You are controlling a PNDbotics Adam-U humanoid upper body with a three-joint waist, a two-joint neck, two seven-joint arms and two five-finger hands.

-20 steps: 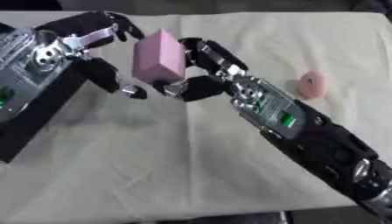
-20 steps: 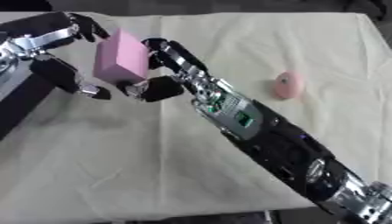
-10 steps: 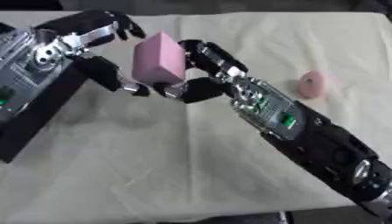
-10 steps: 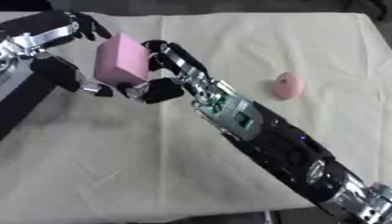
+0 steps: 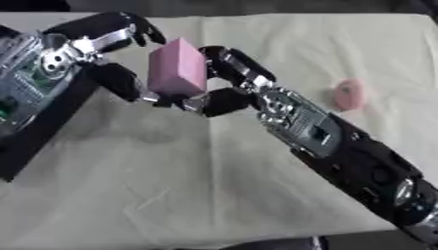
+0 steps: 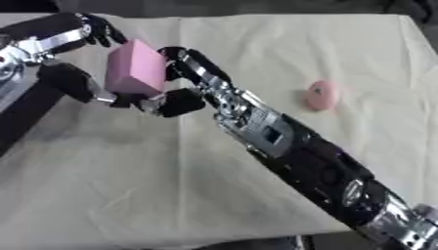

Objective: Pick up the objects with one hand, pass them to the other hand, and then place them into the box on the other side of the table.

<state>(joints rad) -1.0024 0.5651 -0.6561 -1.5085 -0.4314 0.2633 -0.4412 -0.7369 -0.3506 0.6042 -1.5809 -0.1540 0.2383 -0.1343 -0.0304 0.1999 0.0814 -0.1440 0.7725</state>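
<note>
Bench (image 5: 256,205): covered w/ pale cream cloth, creased, fills most of both views.

Right arm: enters from near-right corner, runs diagonally to far-left. Black casing w/ silver joints; small panel on forearm, no readable writing on it.

Black box (image 5: 38,132): at left edge of bench, dark flat side showing, partly behind left arm. No label legible.

Left arm: comes in from far-left, silver/green electronics exposed on forearm; no text can be made out.

Pink block (image 5: 176,67): rectangular, plain pink, no markings seen. Held up off the cloth, tilted slightly, in far-left part of scene, just right of the box. Between both robot hands.

Right robot hand (image 5: 224,78): fingers curled against block's right face, thumb under its near end — pinching the block.

Left robot hand (image 5: 116,58): fingers arched over block's far-left top edge, thumb low at its left side near the bottom; curled round the block, touching it.

Small pink rounded object (image 5: 348,94): lies on cloth at right, well apart from both hands. Small dark spot visible on top.
</note>
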